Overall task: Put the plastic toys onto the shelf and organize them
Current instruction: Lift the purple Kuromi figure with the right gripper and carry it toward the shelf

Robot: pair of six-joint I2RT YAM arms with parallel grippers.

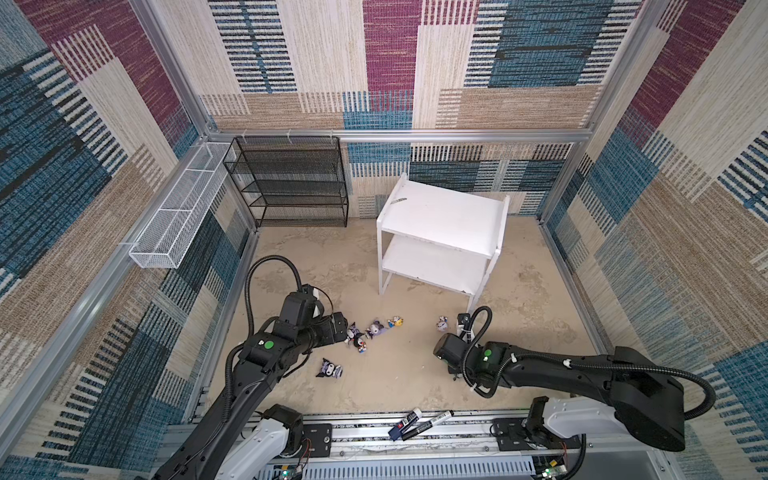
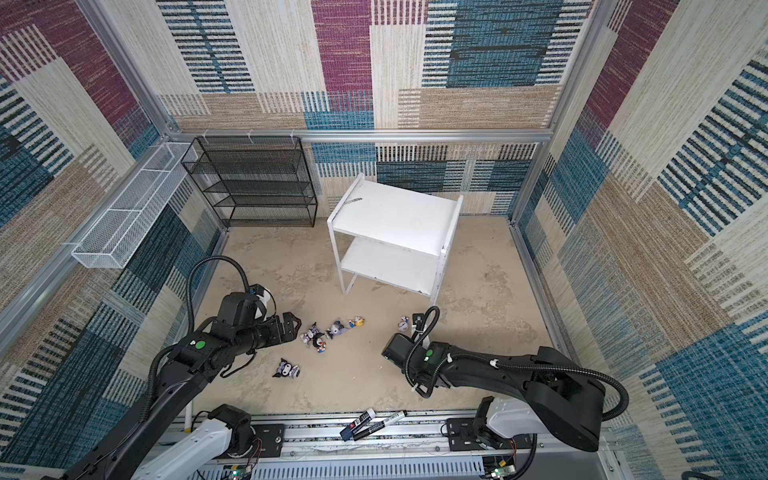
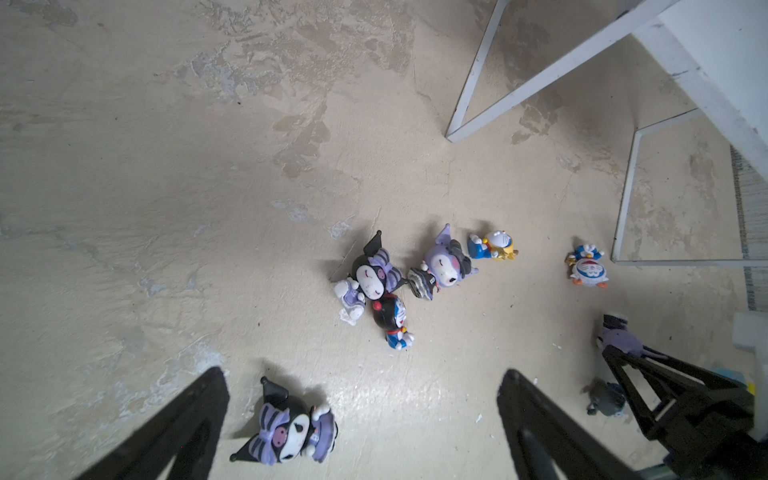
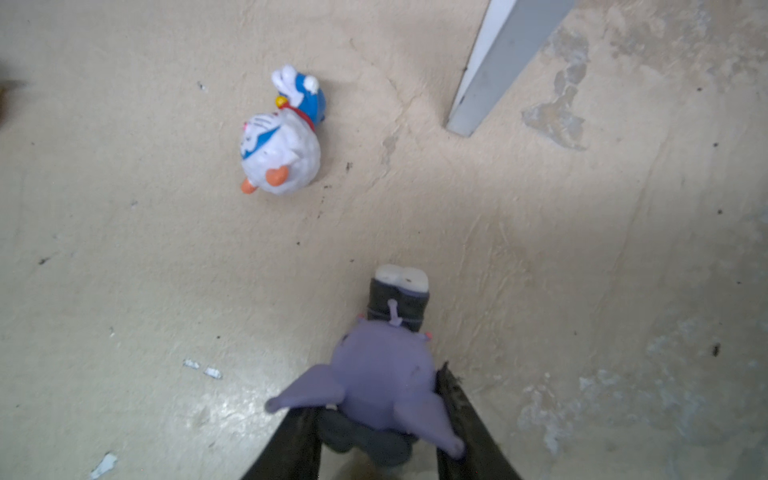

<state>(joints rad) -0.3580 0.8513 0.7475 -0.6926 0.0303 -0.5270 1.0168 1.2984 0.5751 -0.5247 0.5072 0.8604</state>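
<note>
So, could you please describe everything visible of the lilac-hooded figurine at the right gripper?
The lilac-hooded figurine looks like moulded plastic: rounded lilac hood, two pointed ears spread sideways, dark body, tail, white feet. Seen from behind, face hidden, it sits low at the beige floor between the right gripper's fingers; one touches its hood.

Floor (image 3: 166, 166): matt beige, rough, mottled, flaking in patches.
Shelf (image 1: 444, 216): white painted board, smooth, matt, scuffed edges.
Lilac-hooded figurine (image 4: 382, 374): smooth plastic, soft sheen.
Mesh rack (image 1: 291, 195): black metal mesh, matt.
Wire basket (image 1: 166, 232): white coated wire.
Walls (image 1: 390, 50): woven, carpet-like cloth, coarse.
Frame rail (image 1: 457, 135): bare brushed metal.
</note>
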